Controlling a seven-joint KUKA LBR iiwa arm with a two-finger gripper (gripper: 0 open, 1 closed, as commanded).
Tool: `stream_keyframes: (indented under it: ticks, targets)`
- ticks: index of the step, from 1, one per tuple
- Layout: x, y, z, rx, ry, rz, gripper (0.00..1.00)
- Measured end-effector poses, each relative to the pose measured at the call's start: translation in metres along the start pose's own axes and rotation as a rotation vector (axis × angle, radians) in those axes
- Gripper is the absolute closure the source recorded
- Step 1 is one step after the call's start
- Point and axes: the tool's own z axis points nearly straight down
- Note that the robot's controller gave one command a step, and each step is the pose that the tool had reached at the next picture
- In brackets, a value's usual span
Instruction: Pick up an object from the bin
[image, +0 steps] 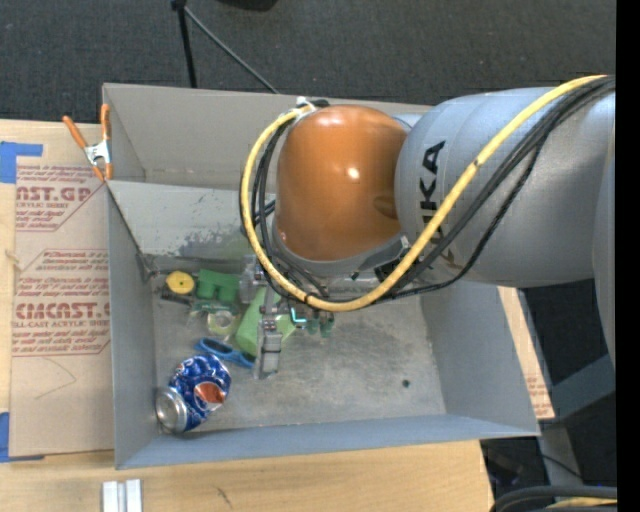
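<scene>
My gripper hangs below the arm's wrist, low in the left half of the bin. It stands right beside a light green block and a small blue piece that lie just to its left. A crushed blue drinks can with red and white markings lies on its side further down to the left, near the bin's front left corner. I see nothing held in the gripper.
At the back left a darker green toy and a yellow round piece lie against the wall, with a small pale ring before them. The arm and its orange cover hide the bin's middle. Bare floor shows at the right.
</scene>
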Motion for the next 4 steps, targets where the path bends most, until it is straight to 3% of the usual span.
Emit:
stream_keyframes:
  ticks: [1,2,3,4]
  targets:
    - [-0.006,0.032,0.16,0.0,-0.002,-0.458,0.0]
    - [-0.007,0.032,0.157,-0.001,-0.006,-0.457,1.0]
    - [0.01,0.061,-0.01,-0.001,-0.018,-0.545,1.0]
    - [0.011,0.06,-0.005,-0.001,-0.009,-0.544,0.0]
